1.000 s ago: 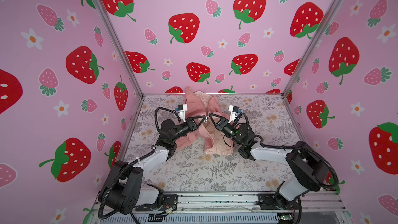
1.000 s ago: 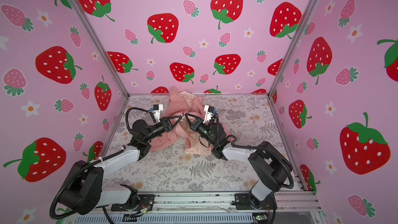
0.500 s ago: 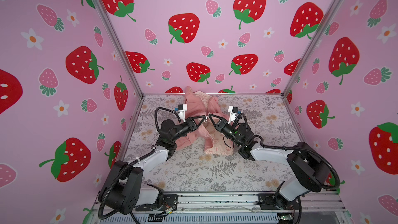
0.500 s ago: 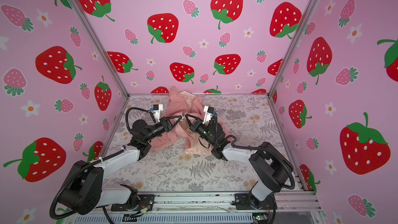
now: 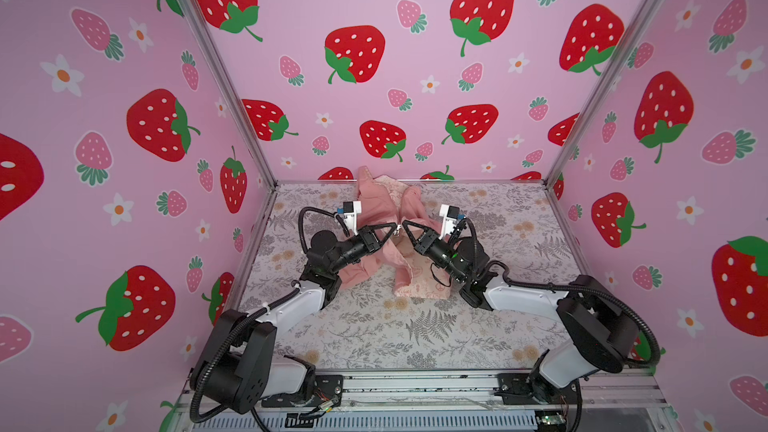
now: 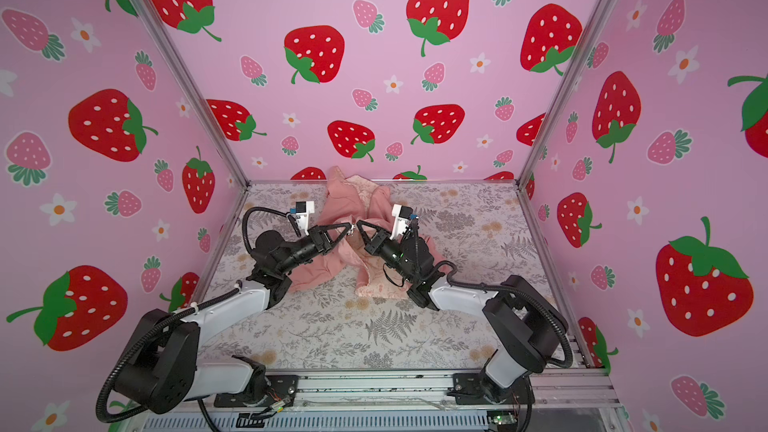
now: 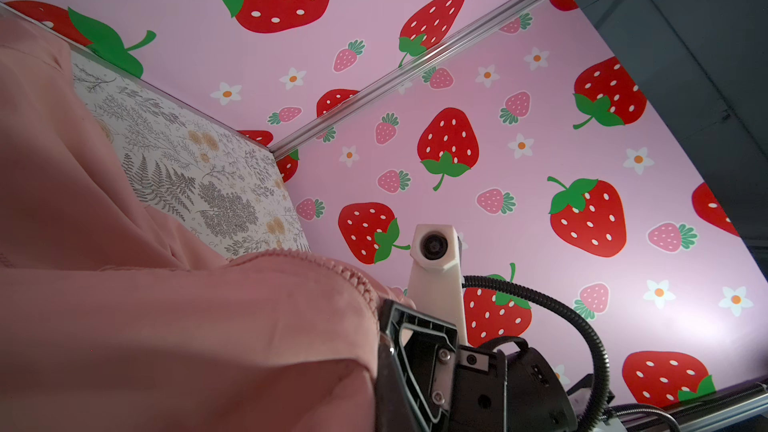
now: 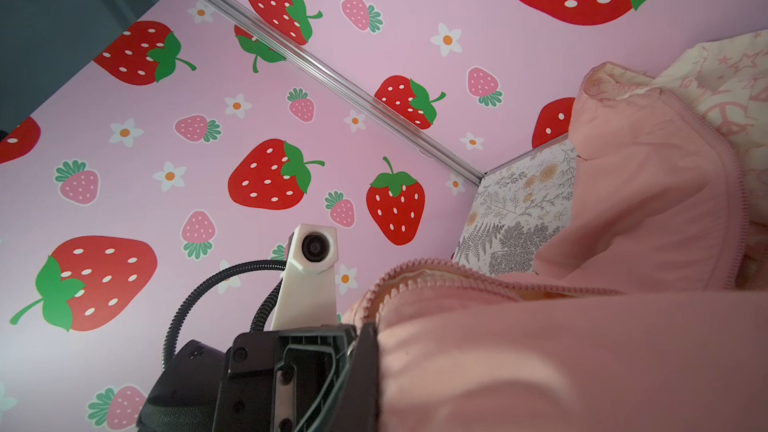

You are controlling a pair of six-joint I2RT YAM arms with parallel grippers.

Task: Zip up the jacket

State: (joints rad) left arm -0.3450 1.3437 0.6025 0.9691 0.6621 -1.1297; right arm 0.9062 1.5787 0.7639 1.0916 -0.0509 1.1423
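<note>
The salmon-pink jacket (image 5: 376,205) (image 6: 344,201) lies crumpled at the back middle of the table, front open and cream lining (image 8: 727,76) showing. My left gripper (image 5: 392,227) (image 6: 348,226) and right gripper (image 5: 406,224) (image 6: 360,224) meet tip to tip above it. Each is shut on one front edge, and the fabric hangs from both. A small silvery zipper piece (image 5: 399,231) shows between the tips. Pink zipper teeth (image 7: 353,276) (image 8: 415,272) run along the held edges, and jacket fabric fills much of both wrist views.
The table (image 5: 415,326) wears a floral cloth and is boxed in by pink strawberry walls (image 5: 374,56) on three sides. The jacket's hood end touches the back wall. An aluminium rail (image 5: 415,384) carrying both arm bases runs along the front edge.
</note>
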